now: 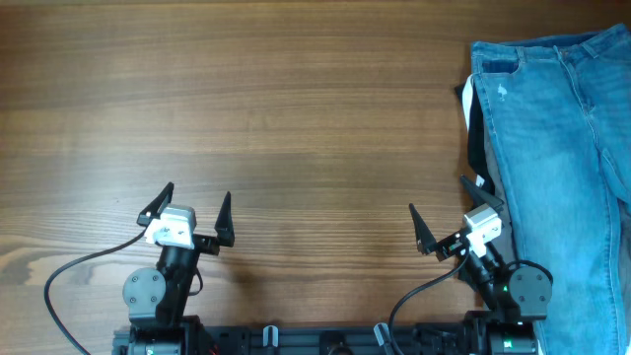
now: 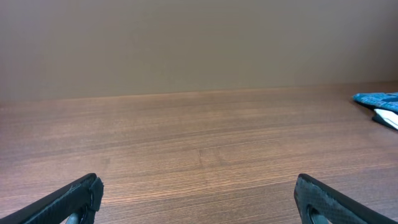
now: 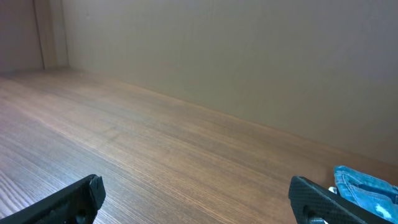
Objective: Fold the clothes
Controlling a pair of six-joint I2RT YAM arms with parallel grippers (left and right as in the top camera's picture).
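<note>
A: Status check. Left gripper [image 1: 194,202] has its jaws fully spread with nothing between them, and sits over bare wooden table [image 1: 296,99]. Right gripper [image 1: 449,212] is also spread wide and empty.

B: Where's the garment?

A: The light blue jeans [image 1: 552,148] lie flat along the table's right side and run out of the overhead view. The right gripper's outer finger is at their left edge; I can't tell if it touches. The left wrist view catches only a blue corner [image 2: 376,98] far to its right. The right wrist view shows a scrap [image 3: 364,186] beside its finger.

B: So folding hasn't started. Risks?

A: 1) The jeans are well away from the left arm, so a two-handed fold probably needs the right arm to drag them inward first, and dragging would bunch the denim.
2) The cloth lies close to the right arm's base, so a sweep there could snag it.
3) Denim is thick, so a shallow pinch might take only the top layer and the fold would come out skewed.

B: And the far side?

A: It's out of view, so I can't tell whether any of it overhangs.
</note>
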